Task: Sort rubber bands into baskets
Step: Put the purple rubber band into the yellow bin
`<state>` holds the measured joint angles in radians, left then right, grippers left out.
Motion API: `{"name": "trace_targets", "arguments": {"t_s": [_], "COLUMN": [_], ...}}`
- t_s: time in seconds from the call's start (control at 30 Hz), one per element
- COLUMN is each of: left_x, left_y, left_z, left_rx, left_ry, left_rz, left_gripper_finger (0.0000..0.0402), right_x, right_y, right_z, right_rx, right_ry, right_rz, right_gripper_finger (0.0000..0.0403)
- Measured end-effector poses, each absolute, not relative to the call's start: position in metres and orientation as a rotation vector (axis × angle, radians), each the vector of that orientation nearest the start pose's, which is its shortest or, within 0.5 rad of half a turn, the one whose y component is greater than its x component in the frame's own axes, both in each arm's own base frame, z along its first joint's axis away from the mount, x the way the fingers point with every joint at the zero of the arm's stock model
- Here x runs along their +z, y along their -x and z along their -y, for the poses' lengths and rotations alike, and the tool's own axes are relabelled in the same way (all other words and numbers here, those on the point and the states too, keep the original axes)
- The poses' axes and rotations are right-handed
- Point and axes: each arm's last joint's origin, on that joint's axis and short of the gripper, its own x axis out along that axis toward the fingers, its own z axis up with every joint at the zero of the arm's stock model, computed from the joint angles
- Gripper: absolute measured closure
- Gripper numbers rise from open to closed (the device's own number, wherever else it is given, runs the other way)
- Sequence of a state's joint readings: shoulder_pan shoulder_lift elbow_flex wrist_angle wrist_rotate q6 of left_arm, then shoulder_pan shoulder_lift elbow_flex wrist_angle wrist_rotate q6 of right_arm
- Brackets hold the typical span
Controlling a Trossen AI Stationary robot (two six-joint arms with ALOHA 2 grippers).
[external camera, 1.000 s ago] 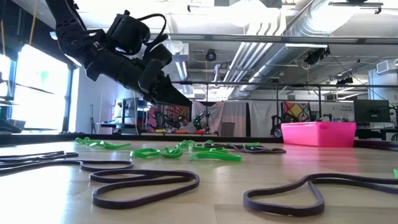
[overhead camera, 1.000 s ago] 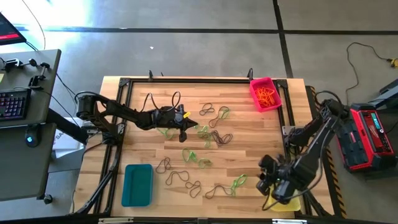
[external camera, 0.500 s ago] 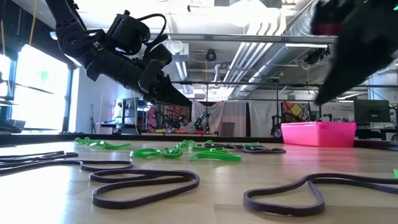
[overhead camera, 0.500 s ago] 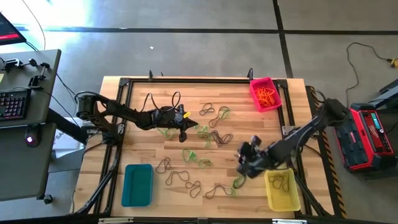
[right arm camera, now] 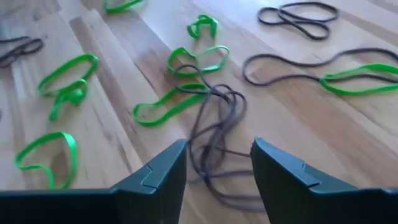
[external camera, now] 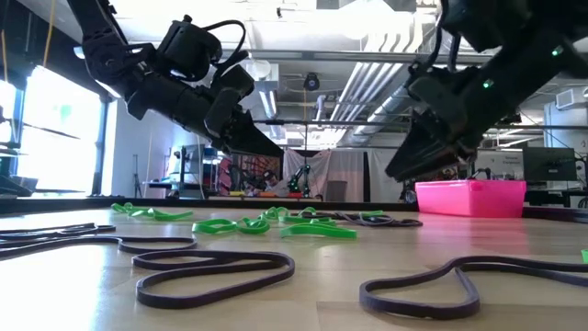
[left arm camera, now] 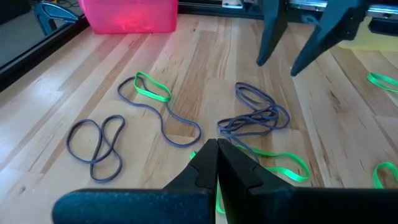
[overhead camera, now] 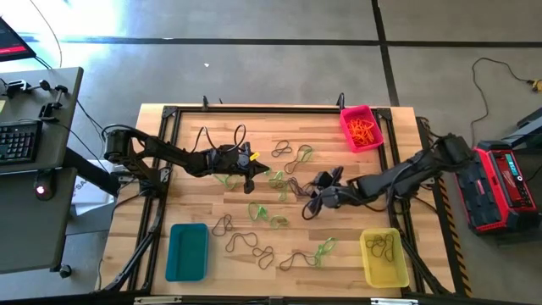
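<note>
In the low view the right arm (external camera: 487,74) is running off the frame at twelve and three o'clock. The pink-red basket (external camera: 470,198) is hiding its contents behind its wall. In the high view, dark loops inside the yellow basket (overhead camera: 383,257) are looking too small to count.

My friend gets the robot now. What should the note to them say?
Right gripper: jaws open, empty, over a tangle of dark bands mid-table.
Left gripper: jaws shut, hovering above the table.
Done: orange bands in the pink basket, some dark bands in the yellow basket.
Left: green bands and more dark ones lie loose; the teal basket is empty.
</note>
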<state>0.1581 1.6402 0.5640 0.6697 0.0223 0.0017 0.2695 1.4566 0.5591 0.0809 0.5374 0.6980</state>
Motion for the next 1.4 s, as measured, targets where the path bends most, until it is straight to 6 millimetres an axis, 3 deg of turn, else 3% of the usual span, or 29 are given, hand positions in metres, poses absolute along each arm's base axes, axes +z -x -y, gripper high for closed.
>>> {"name": "trace_targets", "arguments": {"t_s": [0.37, 0.47, 0.57, 0.77, 1.07, 1.4], "left_x": [0.142, 0.142, 0.142, 0.142, 0.141, 0.14], "left_y": [-0.293, -0.293, -0.293, -0.293, -0.292, -0.292], "left_z": [-0.045, -0.045, -0.045, -0.045, -0.045, -0.045], "left_rx": [0.133, 0.133, 0.133, 0.133, 0.133, 0.133], "left_ry": [0.042, 0.042, 0.042, 0.043, 0.044, 0.044], "left_rz": [-0.403, -0.403, -0.404, -0.405, -0.416, -0.425], "left_gripper_finger": [0.0401, 0.0401, 0.0401, 0.0401, 0.0401, 0.0401], "right_x": [0.1, 0.096, 0.098, 0.116, 0.159, 0.209], "right_y": [-0.275, -0.28, -0.283, -0.29, -0.298, -0.299], "right_z": [-0.053, -0.054, -0.054, -0.058, -0.064, -0.089], "right_rx": [-0.567, -0.59, -0.584, -0.535, -0.577, -0.651], "right_ry": [-0.328, -0.329, -0.321, -0.286, -0.186, -0.012], "right_rz": [-0.731, -0.734, -0.743, -0.792, -0.908, -0.958], "right_gripper_finger": [0.0263, 0.0273, 0.0308, 0.0396, 0.0393, 0.0401]}}
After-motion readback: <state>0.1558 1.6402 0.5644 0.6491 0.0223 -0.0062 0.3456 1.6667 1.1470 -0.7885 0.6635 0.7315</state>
